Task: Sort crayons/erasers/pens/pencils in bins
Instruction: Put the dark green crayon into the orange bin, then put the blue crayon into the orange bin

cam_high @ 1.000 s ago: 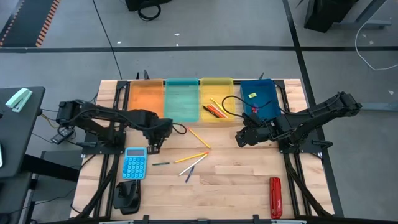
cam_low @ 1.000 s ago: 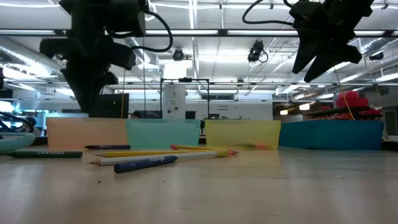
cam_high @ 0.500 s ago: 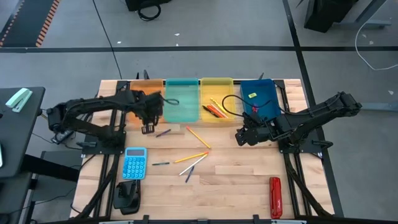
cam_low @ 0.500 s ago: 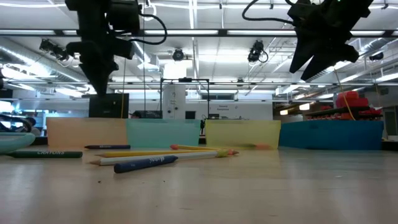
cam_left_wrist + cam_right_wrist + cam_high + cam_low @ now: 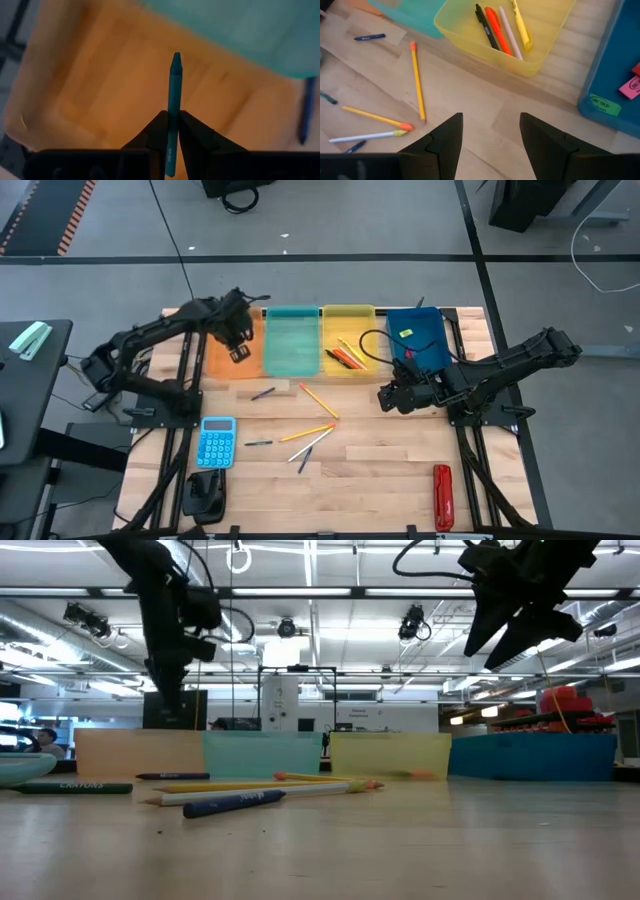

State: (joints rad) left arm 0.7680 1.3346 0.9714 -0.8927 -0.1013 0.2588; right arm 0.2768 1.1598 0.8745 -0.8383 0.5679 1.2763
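Our two arms are dark and jointed, with black cables looping along them. Our left gripper (image 5: 173, 131) has matte black tapered fingers; our right gripper (image 5: 490, 137) has the same blunt, angular black fingers.

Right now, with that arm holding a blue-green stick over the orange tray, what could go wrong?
The left gripper pinches the teal crayon about its middle, but it might tilt or slip early. In the high view the gripper hangs over about the middle of the orange bin's width, so a drop would likely land in that bin.
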